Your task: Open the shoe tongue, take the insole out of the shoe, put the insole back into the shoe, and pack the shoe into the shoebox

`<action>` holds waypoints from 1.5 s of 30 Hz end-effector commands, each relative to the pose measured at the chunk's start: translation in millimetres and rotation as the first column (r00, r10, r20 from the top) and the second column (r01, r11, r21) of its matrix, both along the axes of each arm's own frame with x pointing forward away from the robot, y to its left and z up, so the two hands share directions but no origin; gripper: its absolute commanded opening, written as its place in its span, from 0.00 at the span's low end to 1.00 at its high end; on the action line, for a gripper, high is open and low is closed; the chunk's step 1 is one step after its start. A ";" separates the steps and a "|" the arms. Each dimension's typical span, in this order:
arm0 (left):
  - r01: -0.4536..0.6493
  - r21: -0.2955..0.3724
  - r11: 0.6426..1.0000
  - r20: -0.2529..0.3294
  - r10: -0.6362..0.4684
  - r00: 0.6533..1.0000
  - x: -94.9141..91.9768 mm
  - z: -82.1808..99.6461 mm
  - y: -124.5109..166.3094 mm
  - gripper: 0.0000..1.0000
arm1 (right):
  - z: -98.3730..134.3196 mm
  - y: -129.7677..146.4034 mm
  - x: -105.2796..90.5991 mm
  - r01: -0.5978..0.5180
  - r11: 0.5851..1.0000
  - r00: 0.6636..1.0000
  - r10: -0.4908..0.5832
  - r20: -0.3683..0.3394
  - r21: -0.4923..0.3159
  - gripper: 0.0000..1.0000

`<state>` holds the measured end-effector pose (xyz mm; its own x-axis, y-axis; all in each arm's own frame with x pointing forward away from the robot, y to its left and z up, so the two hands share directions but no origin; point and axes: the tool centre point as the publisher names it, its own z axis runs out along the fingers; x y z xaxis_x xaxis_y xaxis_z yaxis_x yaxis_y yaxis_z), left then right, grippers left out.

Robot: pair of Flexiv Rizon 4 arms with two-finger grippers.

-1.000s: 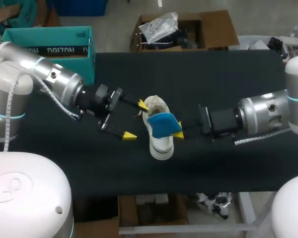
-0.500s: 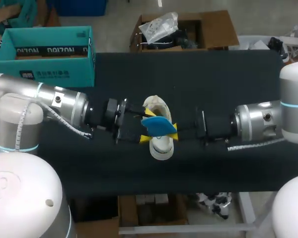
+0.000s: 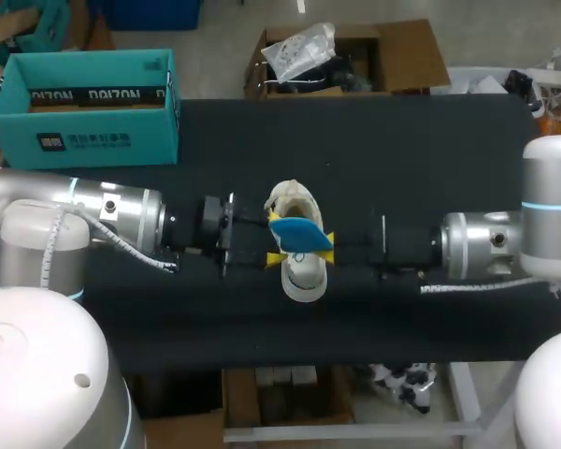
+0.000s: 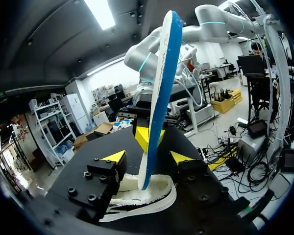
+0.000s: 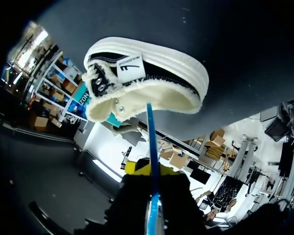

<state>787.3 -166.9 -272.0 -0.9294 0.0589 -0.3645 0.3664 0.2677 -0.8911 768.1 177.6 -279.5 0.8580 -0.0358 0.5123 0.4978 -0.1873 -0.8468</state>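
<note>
Right pincer grips blue insole, upright over shoe at middle of surface. Left pincer open, fingers either side of insole. Advice: lower slowly, tip first into opening, steady shoe.

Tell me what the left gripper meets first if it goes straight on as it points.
Probably the blue insole, upright between the open fingers of the left gripper and held by the right gripper; depth is unclear.

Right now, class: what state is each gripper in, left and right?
Left gripper: open, straddling the flat blue foam insole.
Right gripper: shut on that insole.
</note>
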 end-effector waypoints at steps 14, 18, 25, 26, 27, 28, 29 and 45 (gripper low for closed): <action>0.067 0.062 0.996 -0.009 -0.067 0.998 29.3 -16.0 -10.3 0.00 | -14.8 11.1 23.7 -0.003 0.999 1.000 0.003 0.011 0.046 0.00; 0.084 0.079 0.993 -0.001 -0.084 0.996 31.0 -19.2 -10.6 0.00 | -14.9 11.5 25.6 0.000 0.999 1.000 -0.001 0.012 0.046 0.00; 0.120 0.127 0.985 0.071 -0.130 0.989 28.2 -25.4 -10.2 0.00 | -5.2 9.2 23.3 0.011 1.000 1.000 -0.011 0.000 -0.026 0.49; 0.127 0.126 0.984 0.086 -0.138 0.987 27.9 -25.9 -10.6 0.00 | -3.1 8.9 22.5 0.021 0.999 1.000 -0.021 -0.009 -0.051 0.53; 0.120 0.129 0.984 0.103 -0.134 0.986 27.6 -25.8 -10.5 0.00 | -1.0 8.6 21.5 0.025 0.997 0.999 -0.027 -0.018 -0.076 0.51; 0.119 0.135 0.984 0.125 -0.136 0.983 27.1 -25.6 -10.5 0.00 | 0.5 8.1 20.6 0.029 0.995 0.999 -0.031 -0.022 -0.096 0.50; 0.121 0.132 0.984 0.143 -0.140 0.980 26.1 -25.7 -10.6 0.00 | 1.8 7.6 19.5 0.038 0.992 0.999 -0.042 -0.027 -0.121 0.49; 0.199 0.223 0.954 0.277 -0.258 0.926 25.8 -21.1 -24.4 0.00 | -12.2 1.4 13.8 0.094 0.971 0.992 -0.111 -0.064 -0.219 0.26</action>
<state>805.0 -186.8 -294.3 -0.7302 0.3295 -0.5985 0.6819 0.2988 -0.6676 784.0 178.1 -289.5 0.8925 -0.0169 0.4507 0.4039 -0.4147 -0.8154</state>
